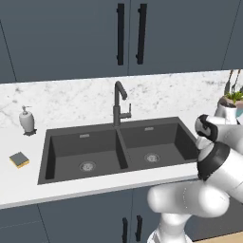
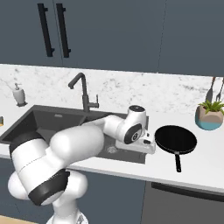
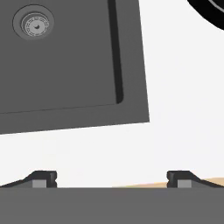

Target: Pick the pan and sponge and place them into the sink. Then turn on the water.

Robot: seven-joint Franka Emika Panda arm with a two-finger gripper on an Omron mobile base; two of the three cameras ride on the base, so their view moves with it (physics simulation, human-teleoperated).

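The claw (image 3: 112, 178) hangs spread wide and empty over the sink's (image 2: 131, 155) right corner; the pan (image 2: 176, 140) sits on the worktop (image 2: 205, 168) beside it; a low sideways approach could shove the pan's rim away

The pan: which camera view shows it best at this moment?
The right base view: the pan lies whole on the counter right of the sink, handle toward the camera. The hand view catches just a black arc of its rim at the top right corner. The left base view gives nothing to judge it by.
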